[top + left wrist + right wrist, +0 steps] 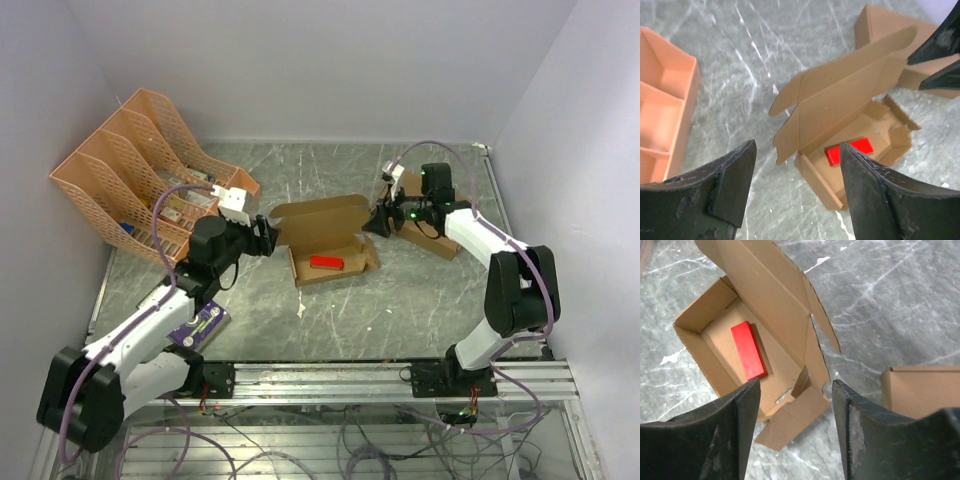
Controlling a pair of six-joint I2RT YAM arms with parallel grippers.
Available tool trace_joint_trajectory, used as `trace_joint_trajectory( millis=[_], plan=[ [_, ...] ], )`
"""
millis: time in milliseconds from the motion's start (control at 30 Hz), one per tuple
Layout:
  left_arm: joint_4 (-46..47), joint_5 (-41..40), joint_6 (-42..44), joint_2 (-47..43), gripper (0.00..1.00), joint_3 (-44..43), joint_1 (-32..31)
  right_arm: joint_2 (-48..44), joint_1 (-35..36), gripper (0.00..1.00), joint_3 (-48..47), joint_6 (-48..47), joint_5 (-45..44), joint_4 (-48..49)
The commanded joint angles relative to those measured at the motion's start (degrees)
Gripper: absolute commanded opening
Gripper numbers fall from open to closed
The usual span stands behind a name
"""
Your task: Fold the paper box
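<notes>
The paper box (330, 250) sits lid-up, a red block (326, 262) inside it — left gripper (269, 234) and right gripper (373, 222) flank it, both spread wide and empty.

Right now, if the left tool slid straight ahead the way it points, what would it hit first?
Probably the paper box: the left tool, open, aims at its raised lid and near wall, though depth is unclear.

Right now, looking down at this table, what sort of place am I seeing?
Most likely a robotics lab: the left arm and right arm bolted to a metal rail, loose cables below, plain walls enclosing the table, and the paper box laid out as a prop.
</notes>
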State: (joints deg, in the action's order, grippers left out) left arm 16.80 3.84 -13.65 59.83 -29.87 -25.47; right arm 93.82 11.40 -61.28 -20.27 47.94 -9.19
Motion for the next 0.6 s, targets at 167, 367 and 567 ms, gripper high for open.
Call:
trace_joint_trajectory(
  millis=[167, 367, 567],
  plan=[
    [-26.73, 7.97, 7.50, 6.32, 0.87, -27.68, 0.51, -7.60, -6.71, 0.62, 3.53, 2.38, 8.98, -1.86],
    [-46.31, 20.51, 19.94, 30.69, 0.86, -55.01, 0.12, -6.88, -9.01, 0.61, 6.51, 5.86, 11.13, 0.29],
    [-65.17, 24.93, 33.79, 48.73, 0.86, -76.67, -2.47, -4.94, -9.79, 0.61, 5.61, 4.41, 11.79, -2.20]
  ],
)
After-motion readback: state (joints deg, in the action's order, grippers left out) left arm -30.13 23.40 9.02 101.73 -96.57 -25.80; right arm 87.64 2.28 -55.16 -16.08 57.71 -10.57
